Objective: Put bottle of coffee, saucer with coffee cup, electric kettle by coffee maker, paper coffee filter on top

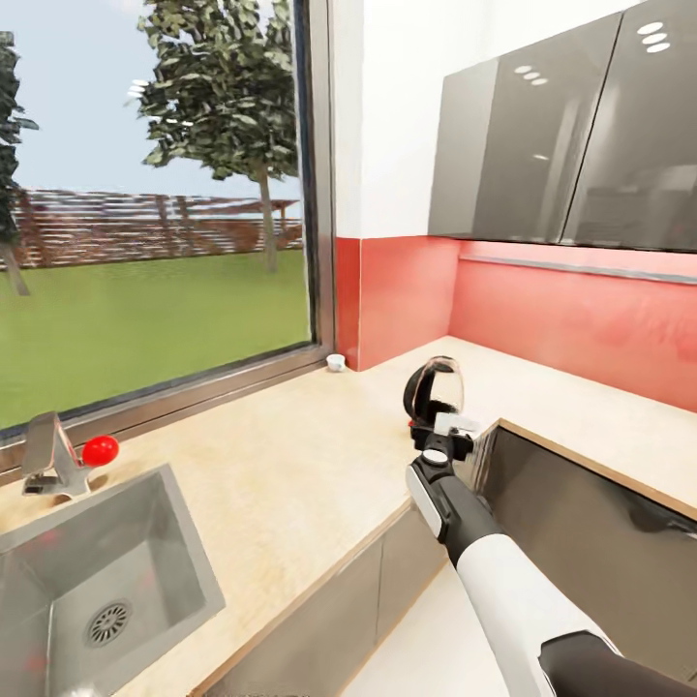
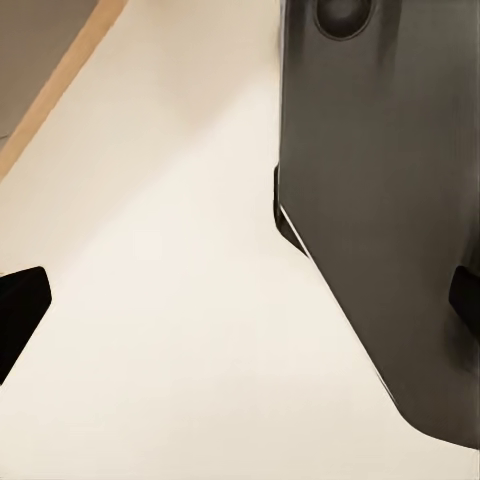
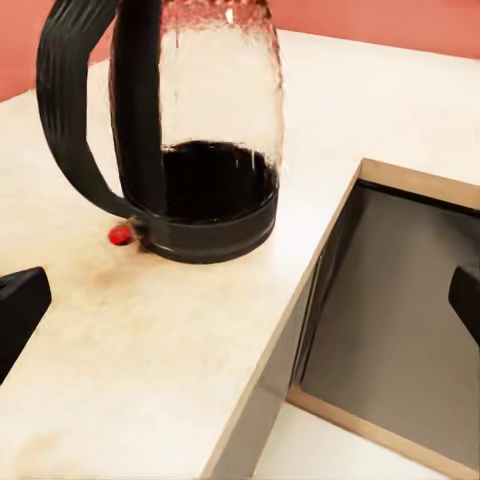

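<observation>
The electric kettle (image 1: 434, 390), with a see-through body, a black loop handle and a red switch, stands upright on the light beige kitchen countertop (image 1: 290, 465). My right gripper (image 1: 443, 429) is just in front of it, close to its base. In the right wrist view the kettle (image 3: 195, 130) stands ahead on the countertop (image 3: 150, 380). My right gripper (image 3: 240, 305) is open there, fingers spread wide with nothing between them. A tiny white coffee cup (image 1: 336, 362) sits in the counter's corner by the window. My left gripper (image 2: 240, 300) is open over pale floor.
A steel sink (image 1: 92, 581) and a tap with a red knob (image 1: 99, 449) are at the counter's left. A dark grey cabinet front stands below the counter's edge right of the kettle. Grey wall cabinets (image 1: 561, 136) hang above a red backsplash. A dark grey body (image 2: 390, 200) is beside my left gripper.
</observation>
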You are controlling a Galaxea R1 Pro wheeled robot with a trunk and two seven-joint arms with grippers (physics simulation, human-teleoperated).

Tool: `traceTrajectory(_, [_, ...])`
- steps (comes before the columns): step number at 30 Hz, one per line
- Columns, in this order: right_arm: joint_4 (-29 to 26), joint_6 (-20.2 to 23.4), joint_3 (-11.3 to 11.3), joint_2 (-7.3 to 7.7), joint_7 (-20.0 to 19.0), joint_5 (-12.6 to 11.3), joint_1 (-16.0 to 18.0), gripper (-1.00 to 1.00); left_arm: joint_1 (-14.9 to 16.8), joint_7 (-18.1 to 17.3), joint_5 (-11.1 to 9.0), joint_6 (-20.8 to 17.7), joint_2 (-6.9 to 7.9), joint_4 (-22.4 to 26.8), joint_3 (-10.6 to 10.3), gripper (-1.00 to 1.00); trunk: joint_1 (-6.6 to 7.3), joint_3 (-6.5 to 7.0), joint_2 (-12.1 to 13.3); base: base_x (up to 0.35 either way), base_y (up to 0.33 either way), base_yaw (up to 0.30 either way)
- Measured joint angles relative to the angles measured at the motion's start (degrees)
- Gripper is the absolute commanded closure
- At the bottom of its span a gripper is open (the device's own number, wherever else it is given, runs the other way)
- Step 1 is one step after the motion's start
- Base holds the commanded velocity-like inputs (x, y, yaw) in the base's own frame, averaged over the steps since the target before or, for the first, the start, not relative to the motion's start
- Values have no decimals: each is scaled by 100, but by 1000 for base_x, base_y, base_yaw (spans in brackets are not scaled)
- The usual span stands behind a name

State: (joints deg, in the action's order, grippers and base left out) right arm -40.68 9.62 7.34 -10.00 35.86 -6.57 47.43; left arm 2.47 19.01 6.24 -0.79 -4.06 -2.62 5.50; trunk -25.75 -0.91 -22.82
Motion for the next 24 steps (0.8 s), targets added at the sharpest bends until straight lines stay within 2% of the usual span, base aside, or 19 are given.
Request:
traceTrajectory(15, [5,0,-6,0,0,3,0,-100,0,-2,0,0,-5,0,0,-100,0,0,0,0,0,272])
traceTrajectory(24, [-67,-6,-9,0,-9,37,-1,-100,1,-2,-2,0,2,-1,7,-100,2,0,-1,97,0,41])
